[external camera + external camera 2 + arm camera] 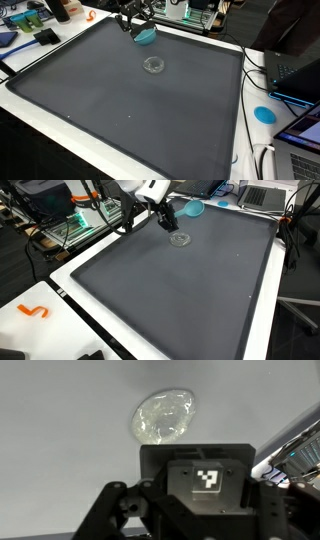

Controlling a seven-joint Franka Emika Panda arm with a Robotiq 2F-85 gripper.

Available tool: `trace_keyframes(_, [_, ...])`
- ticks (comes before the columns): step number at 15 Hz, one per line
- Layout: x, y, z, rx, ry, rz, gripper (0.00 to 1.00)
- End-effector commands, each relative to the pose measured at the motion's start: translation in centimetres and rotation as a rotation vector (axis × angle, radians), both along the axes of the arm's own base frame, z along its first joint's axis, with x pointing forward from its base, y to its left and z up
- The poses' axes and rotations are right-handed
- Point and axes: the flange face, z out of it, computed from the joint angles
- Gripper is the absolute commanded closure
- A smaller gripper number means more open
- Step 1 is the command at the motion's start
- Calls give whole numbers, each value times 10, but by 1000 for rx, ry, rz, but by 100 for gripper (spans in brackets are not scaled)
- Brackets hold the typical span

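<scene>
My gripper (137, 22) (166, 220) hangs low over the far edge of a dark grey mat (120, 110) (190, 300). Its jaws look spread and something is held between them. A blue bowl-like object (146, 36) (193, 208) is held in the fingers, above the mat. A small clear, crumpled-looking object (154, 65) (180, 239) (163, 415) rests on the mat a short way in front. In the wrist view it lies just beyond a black block with a square tag (205, 480), and the fingertips are hidden.
The mat lies on a white table (60, 125). A laptop (300, 75), cables and a blue disc (264, 113) sit along one side. An orange piece (35, 311) lies on a separate white table alongside. Equipment racks (70, 225) stand behind the arm.
</scene>
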Motion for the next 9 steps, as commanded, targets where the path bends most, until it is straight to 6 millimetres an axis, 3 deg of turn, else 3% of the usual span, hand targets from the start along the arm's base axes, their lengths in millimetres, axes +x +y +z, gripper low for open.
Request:
trace_keyframes(1, [-18,2,4,5,-24,20,69])
trace_keyframes(9, [-28,10,11,-21,-33,55,69])
